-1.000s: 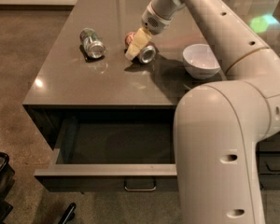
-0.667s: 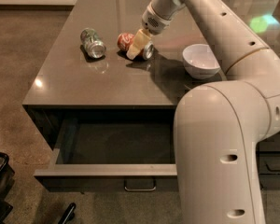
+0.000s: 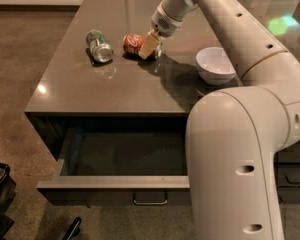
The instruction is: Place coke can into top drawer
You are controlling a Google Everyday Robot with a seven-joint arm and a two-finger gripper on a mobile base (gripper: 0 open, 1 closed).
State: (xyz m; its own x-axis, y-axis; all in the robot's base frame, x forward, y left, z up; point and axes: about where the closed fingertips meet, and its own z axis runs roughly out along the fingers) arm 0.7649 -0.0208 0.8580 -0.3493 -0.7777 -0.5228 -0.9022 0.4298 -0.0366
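The coke can (image 3: 132,43) lies on its side on the dark countertop (image 3: 115,84), its red body showing left of my gripper. My gripper (image 3: 150,46) reaches down from the upper right and is closing on the can's right end, with one cream finger (image 3: 148,45) in front of it. The top drawer (image 3: 125,154) is pulled open below the counter's front edge. Its inside is dark, and its grey front panel (image 3: 115,183) has a small metal bar handle (image 3: 150,200).
A green and silver can (image 3: 99,45) lies on its side left of the coke can. A white bowl (image 3: 216,64) stands to the right on the counter. My large arm body (image 3: 235,159) covers the drawer's right part. Brown floor lies to the left.
My gripper has started closing on the coke can. More of the can's red body now shows left of the finger. The drawer, bowl and green can have not moved.
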